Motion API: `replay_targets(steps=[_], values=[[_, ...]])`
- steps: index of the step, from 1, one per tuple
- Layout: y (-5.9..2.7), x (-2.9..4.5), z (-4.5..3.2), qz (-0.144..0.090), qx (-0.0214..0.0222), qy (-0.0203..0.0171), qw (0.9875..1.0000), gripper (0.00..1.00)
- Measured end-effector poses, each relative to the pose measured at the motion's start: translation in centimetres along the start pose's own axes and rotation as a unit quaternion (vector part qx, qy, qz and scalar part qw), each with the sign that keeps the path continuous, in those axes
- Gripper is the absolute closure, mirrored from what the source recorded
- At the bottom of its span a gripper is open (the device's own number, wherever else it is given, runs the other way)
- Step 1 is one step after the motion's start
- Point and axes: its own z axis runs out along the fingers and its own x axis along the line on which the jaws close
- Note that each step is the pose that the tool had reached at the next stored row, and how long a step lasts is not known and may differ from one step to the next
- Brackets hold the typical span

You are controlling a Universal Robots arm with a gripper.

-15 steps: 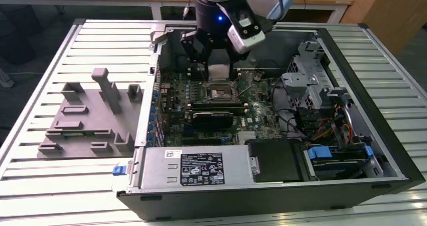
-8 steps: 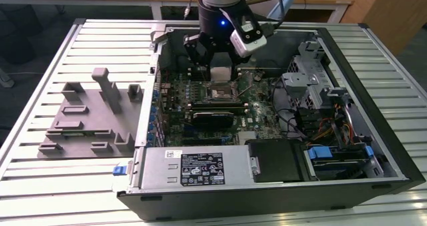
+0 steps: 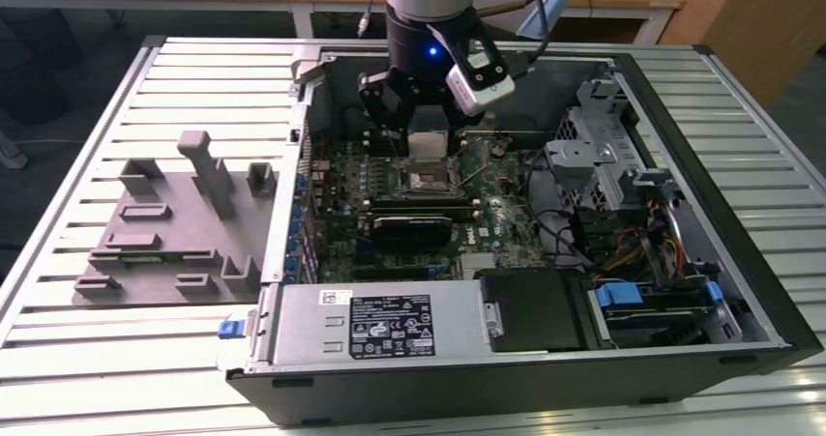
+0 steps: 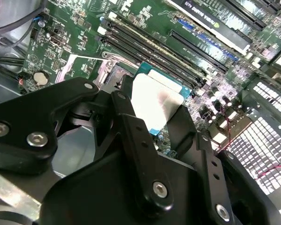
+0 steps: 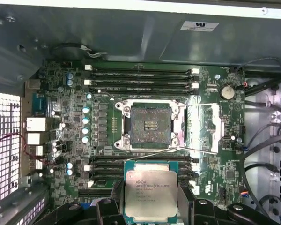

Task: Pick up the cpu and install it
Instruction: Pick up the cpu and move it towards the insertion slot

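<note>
**Fig.** Tool (image 5: 151,202) clamped on the cpu (image 5: 151,194) by two opposite edges, holding it clear above the motherboard (image 5: 203,89). In the exterior view, the open socket (image 3: 427,177) lies just at 6 o'clock of the chip. Seating probably demands a level chip, edges square to the socket frame, and no sideways drag.

Print crosses the lid of the cpu (image 5: 150,192) I hold; a white label (image 3: 387,325) sits on the near power supply (image 3: 300,334), a sticker (image 5: 199,25) on the case wall (image 5: 107,37). I can read little of it.
</note>
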Motion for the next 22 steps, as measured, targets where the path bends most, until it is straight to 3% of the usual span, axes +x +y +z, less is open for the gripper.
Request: replay_targets(steps=[12,22], values=[[0.84,-0.03,1.60,0.000,0.0002,0.0062,1.0000,0.46],[2.34,-0.19,2.65,0.000,0.0003,0.0124,0.9999,0.46]])
